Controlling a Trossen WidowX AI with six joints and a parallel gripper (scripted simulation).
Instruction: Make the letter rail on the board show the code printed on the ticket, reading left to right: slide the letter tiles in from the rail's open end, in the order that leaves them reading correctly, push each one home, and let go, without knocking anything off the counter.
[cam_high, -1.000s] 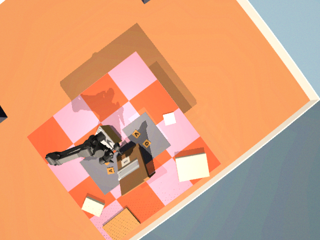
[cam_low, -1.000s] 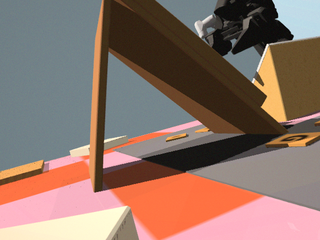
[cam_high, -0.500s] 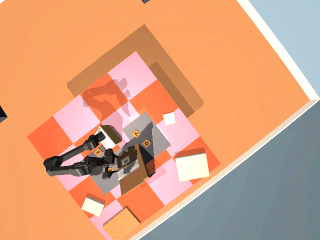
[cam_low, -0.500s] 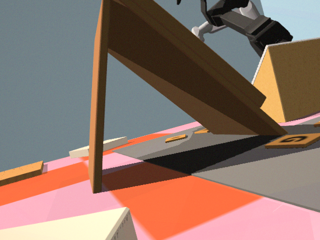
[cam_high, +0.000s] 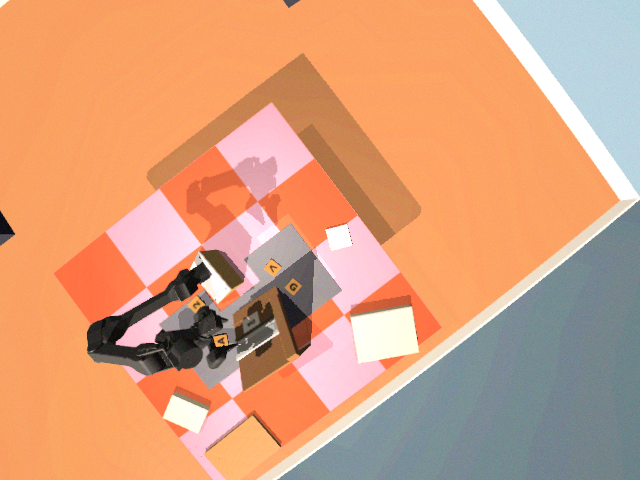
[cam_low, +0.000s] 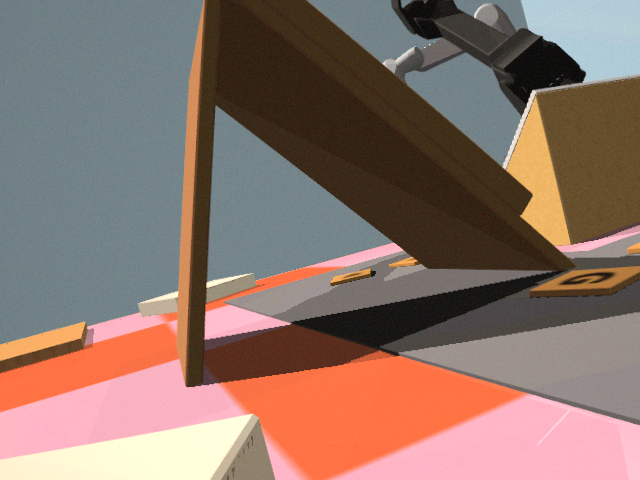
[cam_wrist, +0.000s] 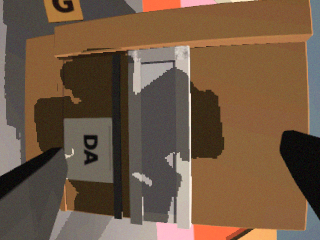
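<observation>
The tilted brown board (cam_high: 268, 356) (cam_low: 361, 129) (cam_wrist: 250, 125) bears a pale rail (cam_high: 258, 338) (cam_wrist: 184, 205); no tile shows in it, though shadow covers much. A label (cam_wrist: 89, 172) on the board reads "DA". My gripper (cam_high: 231, 333) (cam_wrist: 177, 149) is open and empty, its fingers spread over the board on either side of the rail and label. Flat orange tiles lie on the grey mat: V (cam_high: 272, 267), G (cam_high: 293, 286) (cam_low: 586, 281) (cam_wrist: 64, 9), Z (cam_high: 196, 303) and A (cam_high: 220, 340). A is near the gripper in the top view.
A white-faced wedge (cam_high: 219, 289) (cam_low: 599, 155) stands beside the board, its face unreadable. A large cream block (cam_high: 385, 334) (cam_low: 129, 444), a small cream block (cam_high: 186, 411), an orange block (cam_high: 244, 445) and a white square (cam_high: 339, 237) lie around. The counter edge passes the orange block.
</observation>
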